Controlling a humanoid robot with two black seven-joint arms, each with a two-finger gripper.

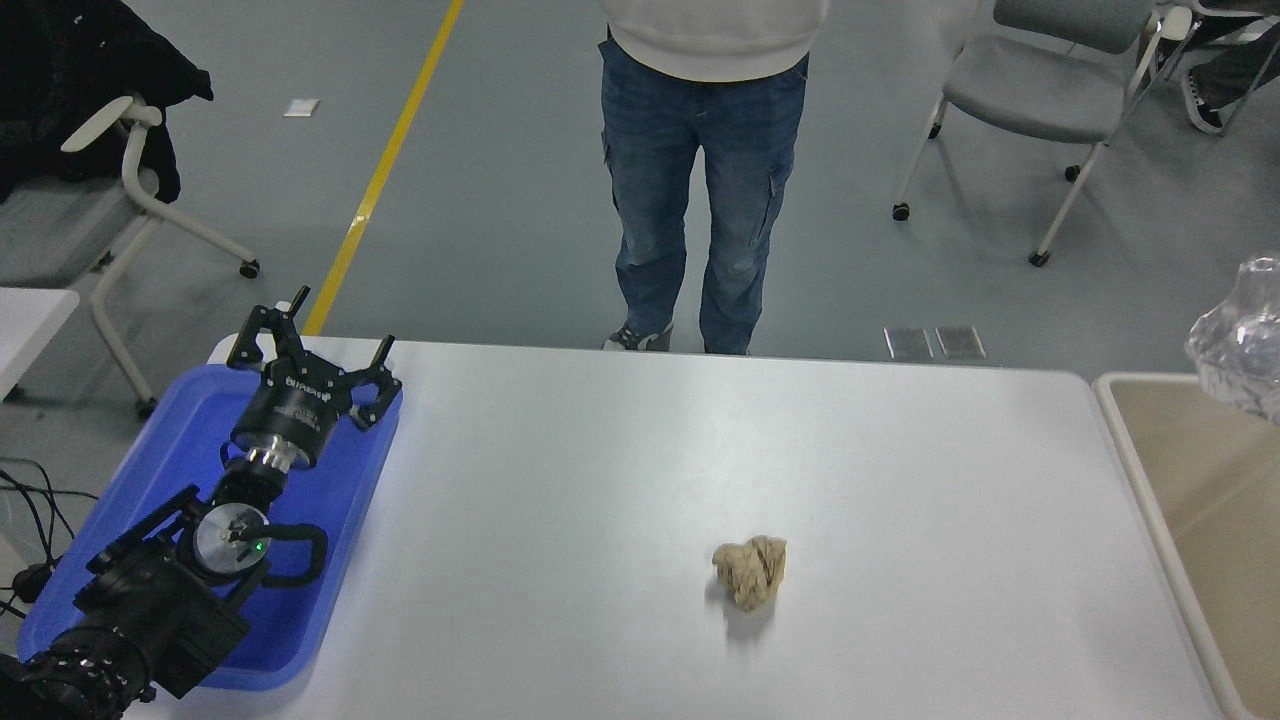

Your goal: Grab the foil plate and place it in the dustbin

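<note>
Head view: I see only a sliver of the foil plate point(1240, 345) at the far right edge, up in the air above the dustbin point(1130, 450), which sits just off the table point(620, 480) on its right. R arm is out of frame, so can't tell its jaws. L gripper point(310, 350) parked over the blue tray point(150, 470) left of the bin, jaws spread, empty. Crumpled paper ball point(752, 570) lies on table, well left of the bin.

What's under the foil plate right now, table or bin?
The dustbin. Only the foil plate's left end shows at the frame's right edge, above the bin's open top. The rest, and whatever holds it, is cut off.
</note>
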